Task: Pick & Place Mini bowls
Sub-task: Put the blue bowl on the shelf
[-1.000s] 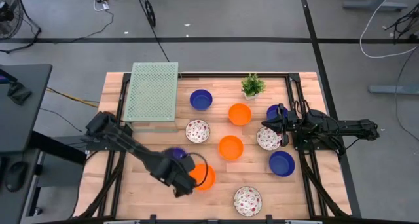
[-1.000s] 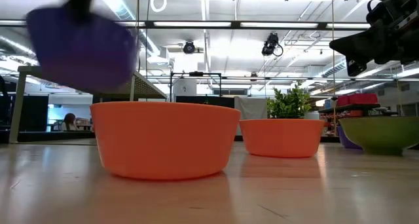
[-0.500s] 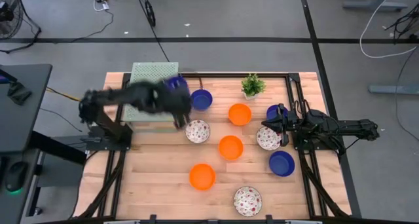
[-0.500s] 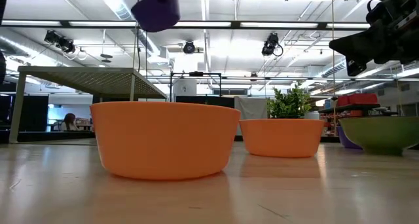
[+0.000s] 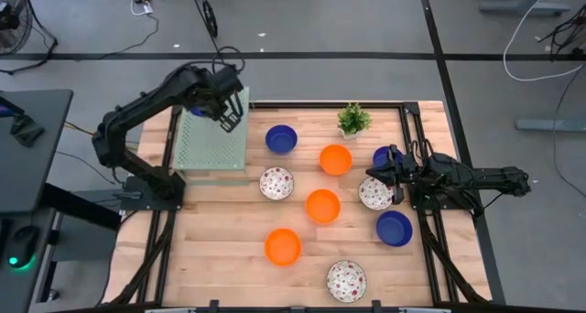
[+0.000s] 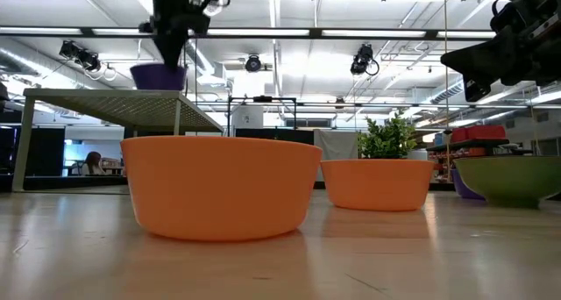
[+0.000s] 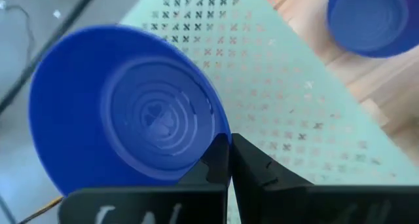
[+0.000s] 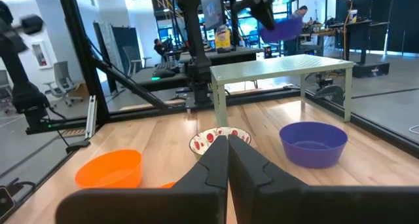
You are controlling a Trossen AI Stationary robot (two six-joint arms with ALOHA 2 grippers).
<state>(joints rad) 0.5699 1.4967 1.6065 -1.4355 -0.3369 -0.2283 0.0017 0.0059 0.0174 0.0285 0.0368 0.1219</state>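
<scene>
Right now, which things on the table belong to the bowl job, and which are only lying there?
For the job: the blue bowl held by the left gripper over the green rack; the orange bowls; the speckled bowls.
Lying about: the potted plant.

blue mini bowl [image 7: 124, 112] upright above rack [image 7: 288, 112]

High view: left gripper [image 5: 229, 112] covers most of the blue mini bowl [image 7: 131, 112] it carries over the green perforated rack [image 5: 215, 130]. Right arm hides part of the far-right blue bowl [image 5: 382, 155]. Low view: speckled bowl [image 6: 517, 179] cut off at right edge.
</scene>
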